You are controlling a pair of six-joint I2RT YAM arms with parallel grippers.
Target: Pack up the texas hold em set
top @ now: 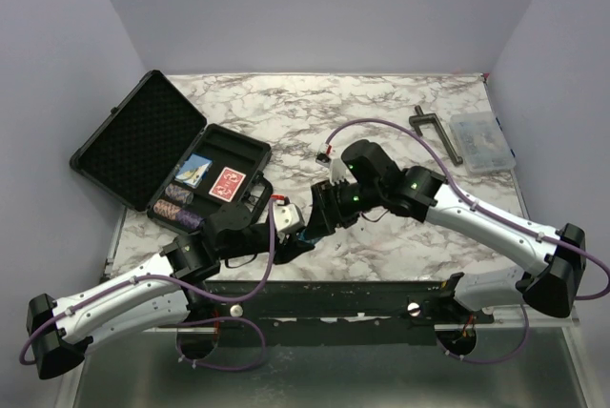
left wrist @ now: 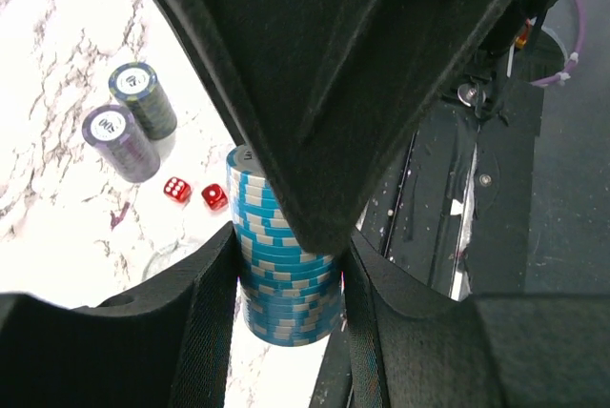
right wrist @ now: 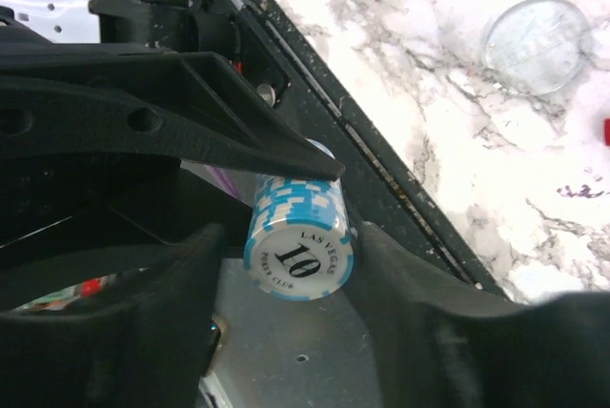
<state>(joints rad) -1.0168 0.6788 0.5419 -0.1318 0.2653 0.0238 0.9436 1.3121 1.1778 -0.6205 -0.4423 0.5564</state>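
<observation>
The black case [top: 143, 141] lies open at the far left with its bumpy foam lid back; a red card deck [top: 227, 184] and a blue one [top: 195, 170] lie in it. A light blue chip stack [left wrist: 286, 275] hangs in mid-air above the table's near edge. My left gripper [left wrist: 286, 265] is shut on its sides. My right gripper [right wrist: 286, 255] brackets the same stack [right wrist: 300, 246], open: one finger touches it, the other stands just off. The two grippers meet at mid-table [top: 303, 232] [top: 322, 213]. Two grey-purple chip stacks [left wrist: 133, 122] and two red dice [left wrist: 195, 193] lie on the marble.
More chip stacks [top: 176, 206] lie by the case's front edge. A clear compartment box [top: 481, 141] and a dark T-shaped clamp [top: 438, 132] sit at the far right. A clear round disc [right wrist: 536, 44] lies on the marble. A black rail [top: 334, 298] runs along the near edge.
</observation>
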